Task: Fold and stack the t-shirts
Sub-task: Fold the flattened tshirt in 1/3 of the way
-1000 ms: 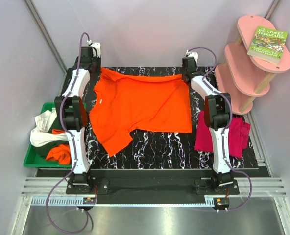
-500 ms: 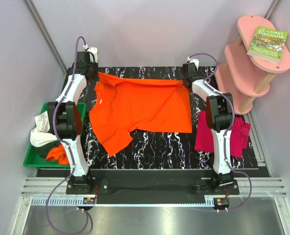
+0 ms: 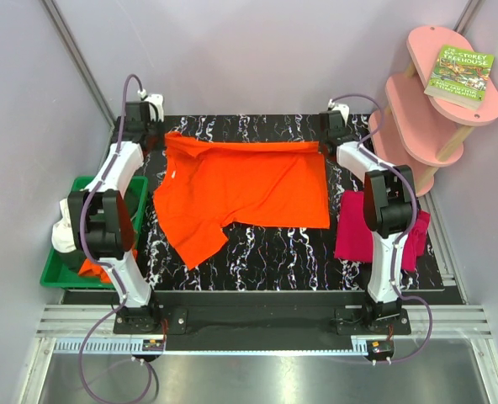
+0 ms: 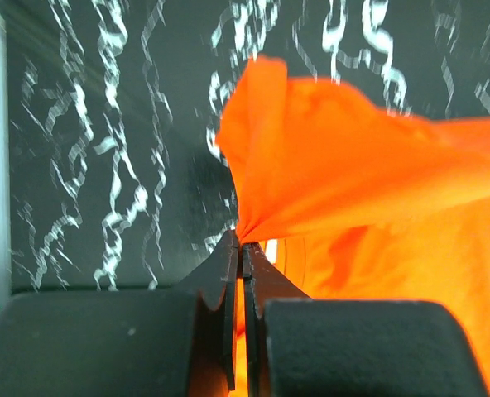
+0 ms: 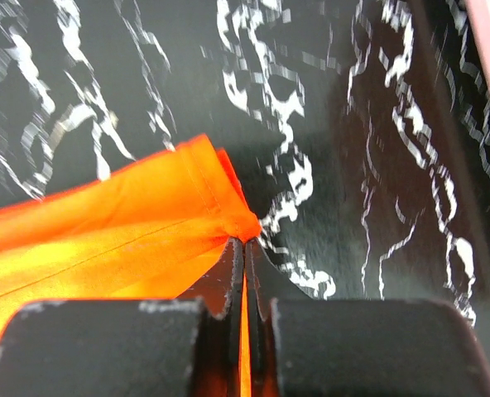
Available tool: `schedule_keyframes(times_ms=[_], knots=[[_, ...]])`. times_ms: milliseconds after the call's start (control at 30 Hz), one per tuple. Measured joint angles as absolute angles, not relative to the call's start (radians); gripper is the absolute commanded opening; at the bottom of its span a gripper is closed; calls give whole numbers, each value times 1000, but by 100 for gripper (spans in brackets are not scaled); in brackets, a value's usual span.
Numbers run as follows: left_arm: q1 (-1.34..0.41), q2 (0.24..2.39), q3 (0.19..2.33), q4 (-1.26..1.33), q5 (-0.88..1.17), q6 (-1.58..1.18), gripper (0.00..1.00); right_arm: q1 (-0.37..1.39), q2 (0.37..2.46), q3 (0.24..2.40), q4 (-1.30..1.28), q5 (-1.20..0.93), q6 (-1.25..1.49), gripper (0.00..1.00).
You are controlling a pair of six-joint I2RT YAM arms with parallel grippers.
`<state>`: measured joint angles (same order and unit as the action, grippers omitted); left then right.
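Bright orange t-shirt [image 3: 249,185]; black white-veined table [image 3: 274,252].

table [image 3: 274,252]: black marbled | on it: orange t-shirt [image 3: 249,189], magenta t-shirt [image 3: 350,240]

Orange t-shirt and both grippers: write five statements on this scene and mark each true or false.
1. The left gripper is shut on a corner of the orange t-shirt. True.
2. The right gripper hangs open, clear of the cloth. False: it is shut on the shirt's other far corner.
3. The magenta t-shirt lies at the right edge of the table. True.
4. The book lies in the green bin. False: it rests on the top pink shelf.
5. The orange t-shirt is folded into a neat square. False: it lies spread open across the table.
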<state>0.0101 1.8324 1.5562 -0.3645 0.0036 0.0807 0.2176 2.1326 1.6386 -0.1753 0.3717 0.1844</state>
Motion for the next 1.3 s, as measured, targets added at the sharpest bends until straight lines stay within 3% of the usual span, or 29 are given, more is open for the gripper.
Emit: schedule_keyframes(times_ms=[333, 1300], knots=[[9, 1827, 1412, -361, 2, 80, 0, 218, 2131, 1530, -169, 370, 215, 0], [7, 1858, 1402, -434, -27, 86, 0, 223, 2102, 1431, -216, 309, 368, 0]])
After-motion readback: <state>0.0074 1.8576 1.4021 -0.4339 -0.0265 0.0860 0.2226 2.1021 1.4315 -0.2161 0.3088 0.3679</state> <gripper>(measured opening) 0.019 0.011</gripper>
